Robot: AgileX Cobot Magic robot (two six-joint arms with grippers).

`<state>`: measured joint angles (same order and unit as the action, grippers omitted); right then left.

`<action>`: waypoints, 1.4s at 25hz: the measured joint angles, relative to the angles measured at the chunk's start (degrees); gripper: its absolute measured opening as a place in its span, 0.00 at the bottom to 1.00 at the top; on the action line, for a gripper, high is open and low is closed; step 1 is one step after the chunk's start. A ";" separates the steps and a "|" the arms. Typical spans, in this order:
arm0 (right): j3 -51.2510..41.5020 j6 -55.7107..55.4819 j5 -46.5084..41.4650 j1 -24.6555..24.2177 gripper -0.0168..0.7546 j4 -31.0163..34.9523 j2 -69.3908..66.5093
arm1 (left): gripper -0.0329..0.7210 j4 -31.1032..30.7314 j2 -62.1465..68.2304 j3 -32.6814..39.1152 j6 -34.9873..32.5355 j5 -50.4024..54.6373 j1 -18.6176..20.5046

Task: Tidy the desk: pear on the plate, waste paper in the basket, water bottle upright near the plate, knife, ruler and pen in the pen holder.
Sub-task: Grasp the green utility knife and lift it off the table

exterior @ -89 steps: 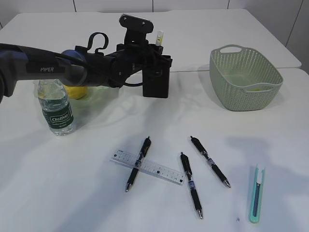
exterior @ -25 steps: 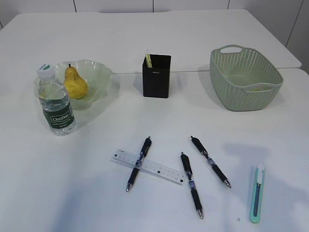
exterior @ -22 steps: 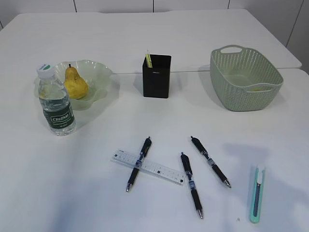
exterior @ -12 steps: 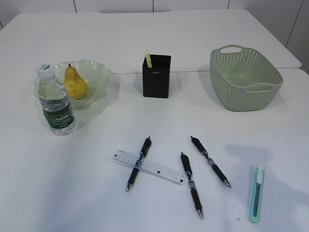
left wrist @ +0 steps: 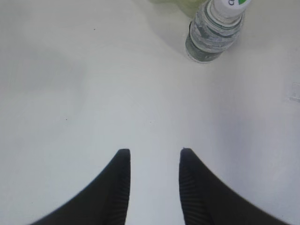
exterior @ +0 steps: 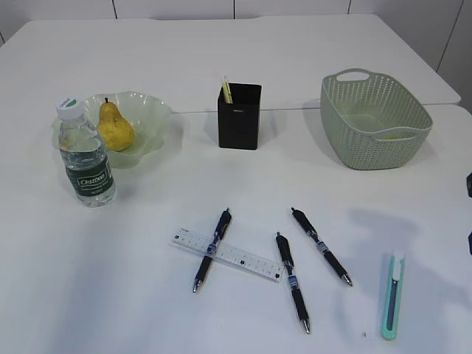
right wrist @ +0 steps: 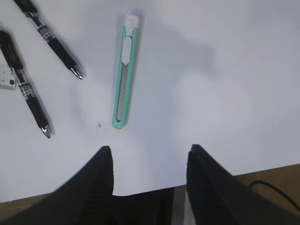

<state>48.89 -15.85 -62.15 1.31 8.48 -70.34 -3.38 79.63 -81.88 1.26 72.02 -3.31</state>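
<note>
Since the right hand (right wrist: pixel 149 161) hangs open just above the near edge of the tabletop (exterior: pixel 221 66), with the knife (right wrist: pixel 123 83) lying a little ahead of it, the knife looks like the next thing to pick up. The robot should come straight down, turn so its fingers cross the thin handle, and pinch near the middle so the knife does not tip.

The left hand (left wrist: pixel 152 161) is open too and holds nothing. It hovers over bare tabletop, with the bottle (left wrist: pixel 213 30) well ahead.

The knife is flat, long and mint green, smooth plastic. Three pens (exterior: pixel 321 245) are thin, black and round, so they may roll. One lies across the clear ruler (exterior: pixel 236 255). The holder (exterior: pixel 239 116) is a black square box. The pear (exterior: pixel 114 129) sits on the wavy green plate (exterior: pixel 151 110).
</note>
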 joint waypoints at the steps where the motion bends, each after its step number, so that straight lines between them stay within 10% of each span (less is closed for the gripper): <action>1: 0.00 -0.12 0.53 0.00 0.55 -0.13 0.02 | 0.37 0.11 -0.14 0.22 0.10 0.00 0.00; 35: 3.24 -15.31 18.58 8.68 0.55 -5.19 -30.47 | 0.37 1.36 -0.37 0.22 0.10 -0.12 0.00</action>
<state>52.13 -31.16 -43.57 9.99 3.29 -100.81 -2.02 79.26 -81.65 1.36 71.90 -3.31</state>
